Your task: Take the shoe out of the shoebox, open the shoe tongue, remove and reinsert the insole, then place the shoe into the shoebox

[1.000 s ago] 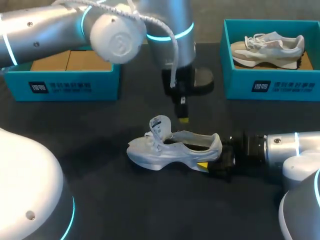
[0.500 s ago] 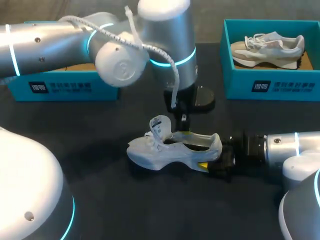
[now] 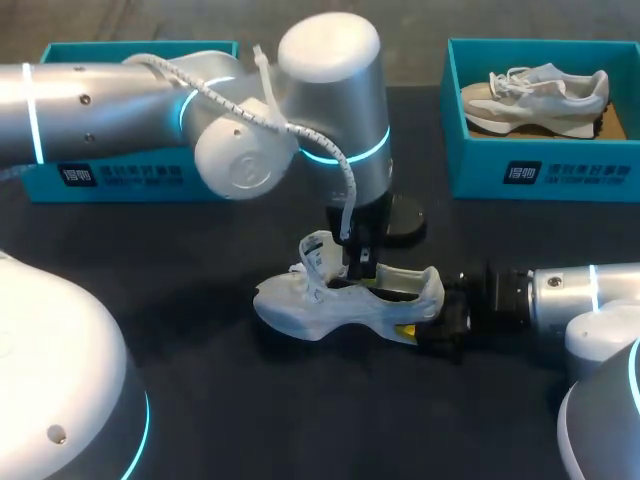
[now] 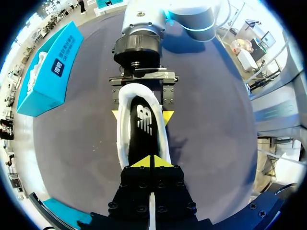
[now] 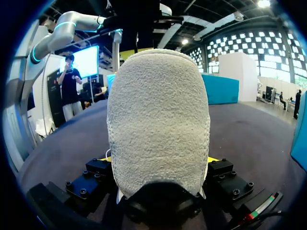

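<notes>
A pale grey shoe lies on its sole mid-table, toe to the left, tongue pulled up. My right gripper is shut on its heel, one yellow tip on each side. In the right wrist view the fuzzy heel fills the space between the fingers of that gripper. My left gripper stands upright, its shut tips down in the shoe's opening. In the left wrist view, the left gripper hangs over the black insole, with the right gripper clamping the heel ahead.
An open teal shoebox at the back right holds a second shoe. Another teal box stands at the back left behind my left arm. Dark table surface lies bare in front of the shoe.
My left arm came down and toward the shoe, lowering its shut gripper from above the shoe into its opening. The right arm and the shoe stayed still.
</notes>
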`<state>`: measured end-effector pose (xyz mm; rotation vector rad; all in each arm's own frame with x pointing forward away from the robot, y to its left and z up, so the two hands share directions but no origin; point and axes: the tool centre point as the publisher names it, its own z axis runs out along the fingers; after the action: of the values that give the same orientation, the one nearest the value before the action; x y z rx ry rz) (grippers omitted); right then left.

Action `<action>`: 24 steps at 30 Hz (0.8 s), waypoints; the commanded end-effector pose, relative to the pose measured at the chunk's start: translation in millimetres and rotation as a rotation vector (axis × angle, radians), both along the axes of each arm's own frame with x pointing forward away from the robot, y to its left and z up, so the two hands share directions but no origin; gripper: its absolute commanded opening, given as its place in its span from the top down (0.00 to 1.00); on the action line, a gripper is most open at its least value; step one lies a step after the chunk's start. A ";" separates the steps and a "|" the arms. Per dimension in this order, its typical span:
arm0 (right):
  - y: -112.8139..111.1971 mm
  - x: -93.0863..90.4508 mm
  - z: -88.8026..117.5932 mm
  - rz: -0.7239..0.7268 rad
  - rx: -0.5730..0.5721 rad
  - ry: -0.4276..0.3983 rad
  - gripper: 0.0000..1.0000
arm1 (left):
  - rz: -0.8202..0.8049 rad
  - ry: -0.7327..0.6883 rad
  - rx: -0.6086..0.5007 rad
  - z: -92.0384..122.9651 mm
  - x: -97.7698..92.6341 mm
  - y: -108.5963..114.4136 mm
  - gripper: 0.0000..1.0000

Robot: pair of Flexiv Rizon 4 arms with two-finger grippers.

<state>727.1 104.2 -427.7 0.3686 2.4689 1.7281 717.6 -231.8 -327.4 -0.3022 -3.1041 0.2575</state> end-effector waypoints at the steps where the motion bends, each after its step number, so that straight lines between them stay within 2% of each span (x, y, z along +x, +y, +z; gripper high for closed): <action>1: 0.1 -0.2 -0.3 0.000 -0.002 0.000 1.00 | 0.010 0.000 -0.004 -8.3 3.6 -1.8 1.00; 16: 0.1 -0.2 -0.3 0.000 -0.002 0.000 1.00 | 0.055 -0.010 -0.017 -14.1 14.9 -3.1 1.00; 24: 0.1 -0.2 -0.3 0.000 -0.002 0.000 1.00 | 0.085 -0.002 -0.013 -24.7 17.5 -3.6 1.00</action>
<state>727.1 104.2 -427.7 0.3686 2.4689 1.7280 734.9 -232.9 -348.3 -0.1699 -3.1233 0.2789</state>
